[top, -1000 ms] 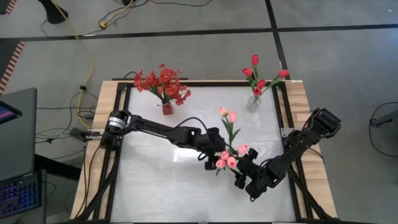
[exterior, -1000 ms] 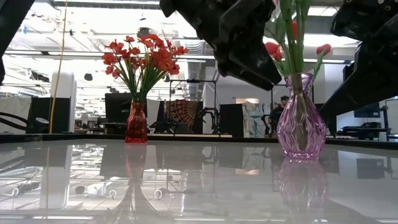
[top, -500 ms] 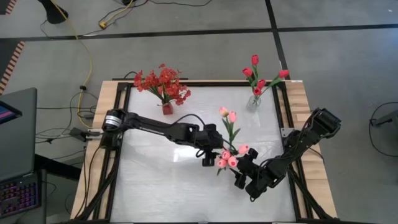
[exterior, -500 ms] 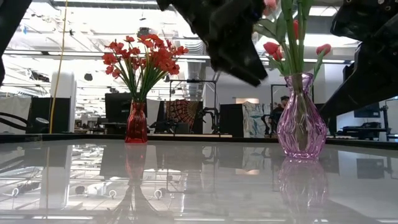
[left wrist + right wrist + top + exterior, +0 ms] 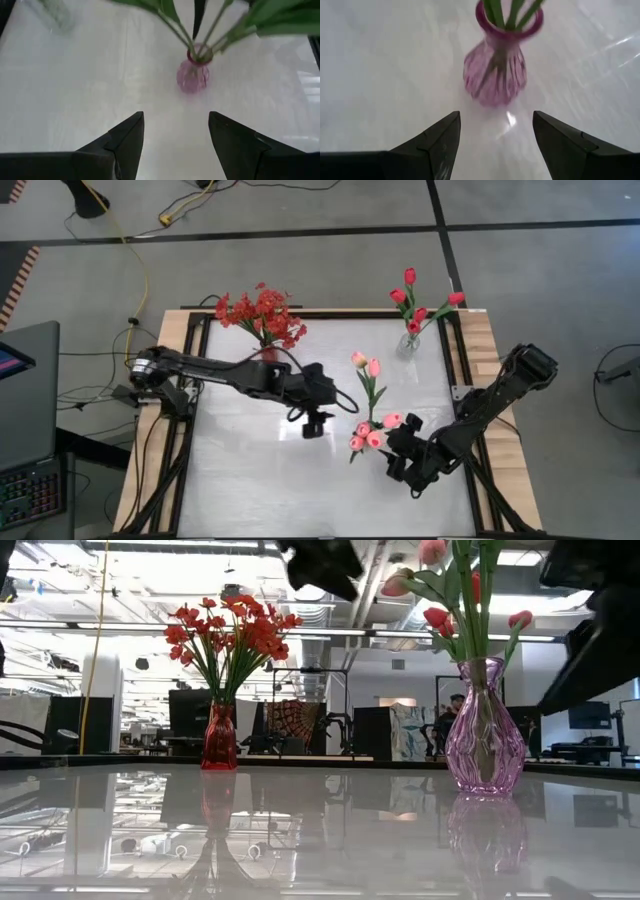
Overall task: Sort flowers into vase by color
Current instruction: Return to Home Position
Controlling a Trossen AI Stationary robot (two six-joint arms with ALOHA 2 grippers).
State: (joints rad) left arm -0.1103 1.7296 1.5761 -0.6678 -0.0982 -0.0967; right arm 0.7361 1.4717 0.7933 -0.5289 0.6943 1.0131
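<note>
While the white table [image 5: 250,480] is viewed from above, the left arm [image 5: 230,375] is seen stretched across it from the left edge toward the middle, and the right arm [image 5: 490,405] is seen bent in from the right edge. Bushy red sprays [image 5: 262,312] are stood in a red vase [image 5: 219,738] near the far edge on the left, and red tulips [image 5: 398,296] in a clear vase [image 5: 407,345] near the far edge on the right. The pink tulips [image 5: 372,440] are held upright in the purple vase [image 5: 485,730], right of the table's middle, between the two grippers. The left gripper [image 5: 176,115] is raised above the table near this vase, with fingers spread and nothing between them. The right gripper [image 5: 496,114] is pointed at the vase from just beside it, likewise spread and empty.
</note>
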